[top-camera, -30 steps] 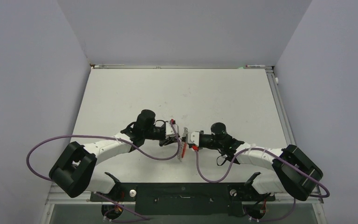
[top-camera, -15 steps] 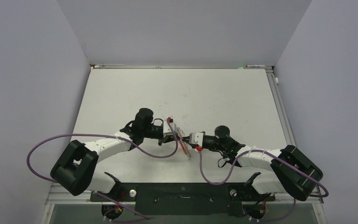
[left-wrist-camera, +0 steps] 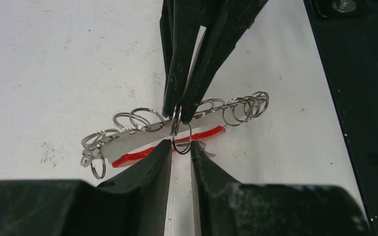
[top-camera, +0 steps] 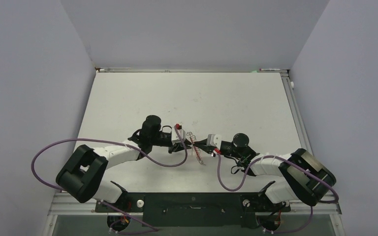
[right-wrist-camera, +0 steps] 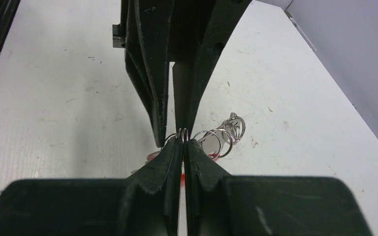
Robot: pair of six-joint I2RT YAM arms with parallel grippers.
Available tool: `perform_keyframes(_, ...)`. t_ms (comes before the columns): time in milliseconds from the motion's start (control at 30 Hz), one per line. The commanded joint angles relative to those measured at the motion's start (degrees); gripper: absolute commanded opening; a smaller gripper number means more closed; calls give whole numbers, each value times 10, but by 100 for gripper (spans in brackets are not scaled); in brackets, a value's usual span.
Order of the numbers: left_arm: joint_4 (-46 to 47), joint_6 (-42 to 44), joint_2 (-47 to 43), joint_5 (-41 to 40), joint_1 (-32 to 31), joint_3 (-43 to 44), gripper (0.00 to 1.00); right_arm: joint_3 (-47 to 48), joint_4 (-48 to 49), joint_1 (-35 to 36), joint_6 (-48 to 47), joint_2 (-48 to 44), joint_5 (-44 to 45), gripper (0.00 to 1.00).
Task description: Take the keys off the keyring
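Note:
The keyring bundle (top-camera: 195,149) hangs between my two grippers near the table's front middle. In the left wrist view it is a flat pale silver strip (left-wrist-camera: 133,140) carrying several thin metal rings (left-wrist-camera: 246,105), with the red strap (left-wrist-camera: 137,157) under it. Separate keys are hard to make out. My left gripper's tips are parted around one ring (left-wrist-camera: 182,148). My right gripper (right-wrist-camera: 182,142) is shut on a ring (right-wrist-camera: 182,132) at the bundle's middle, tip to tip with the left gripper (right-wrist-camera: 174,135). Both show in the top view, left (top-camera: 186,141) and right (top-camera: 203,145).
Purple cables (top-camera: 163,165) loop off both arms beside the bundle. The black mounting frame (top-camera: 192,202) runs along the near edge and shows in the left wrist view (left-wrist-camera: 354,98). Grey walls close in the white table (top-camera: 192,98) on three sides.
The bundle has swung from hanging straight down to slanting between the grippers. The right gripper has risen slightly and turned; the left wrist has shifted slightly up.

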Motion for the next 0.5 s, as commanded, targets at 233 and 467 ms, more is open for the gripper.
perform_keyframes(233,125,-54,-75,12,2,-68,23,-21,127,-4,38,-8,-38,5)
perform_keyframes(467,184,-84,-65,-5,-5,-73,24,-26,130,-4,43,-14,-41,5)
